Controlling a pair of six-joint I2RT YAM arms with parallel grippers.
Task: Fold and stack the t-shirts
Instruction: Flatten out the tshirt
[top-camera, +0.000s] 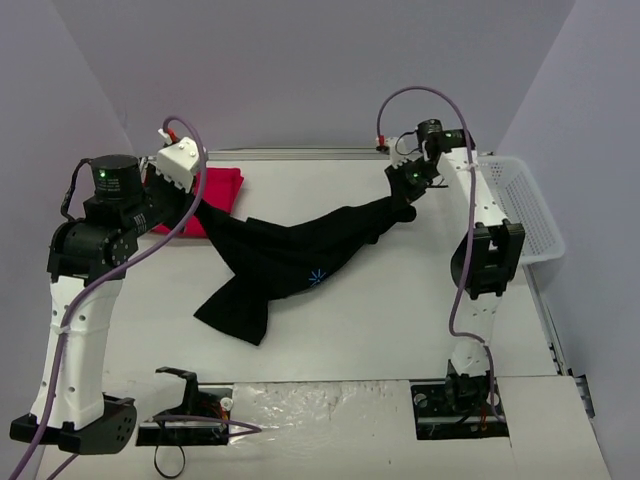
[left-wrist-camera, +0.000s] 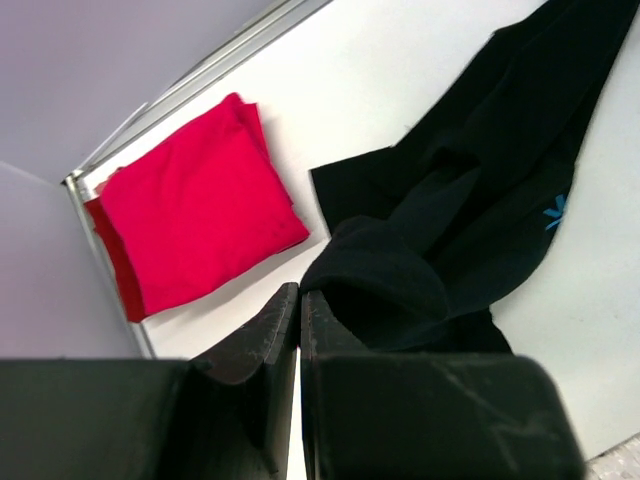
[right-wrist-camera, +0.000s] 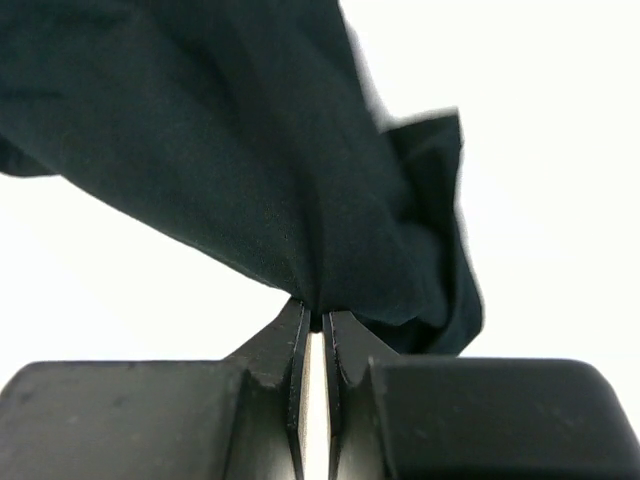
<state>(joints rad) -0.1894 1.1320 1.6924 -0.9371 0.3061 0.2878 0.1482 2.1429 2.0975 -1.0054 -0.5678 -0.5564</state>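
The left pincer (top-camera: 193, 198) is raised over the far-left part of the tabletop (top-camera: 380, 320). Its jaws are drawn to a thin slit and nipped on one end of the black t-shirt (top-camera: 290, 255). In the left wrist view the left pincer (left-wrist-camera: 299, 295) has a rounded bunch of that black cloth (left-wrist-camera: 385, 280) pressed against its tips. The right pincer (top-camera: 403, 203) is up at the far right, and its jaws are also almost together. The right wrist view shows a fold of the dark cloth (right-wrist-camera: 230, 150) clamped at the very tips of the right pincer (right-wrist-camera: 312, 314).

The black t-shirt hangs between the two pincers as a long, sagging band running from far left to far right. Its middle droops toward the near side, and a loose tail lies on the tabletop at near left. A small blue starburst mark (top-camera: 318, 277) shows on the sagging middle, and it is also seen from the left wrist (left-wrist-camera: 556, 212).

The red t-shirt (top-camera: 222, 188) lies folded into a neat rectangle at the far-left corner of the tabletop, just beside the left pincer and apart from the black one (left-wrist-camera: 200, 215). A white mesh basket (top-camera: 530, 200) sits at the right edge.
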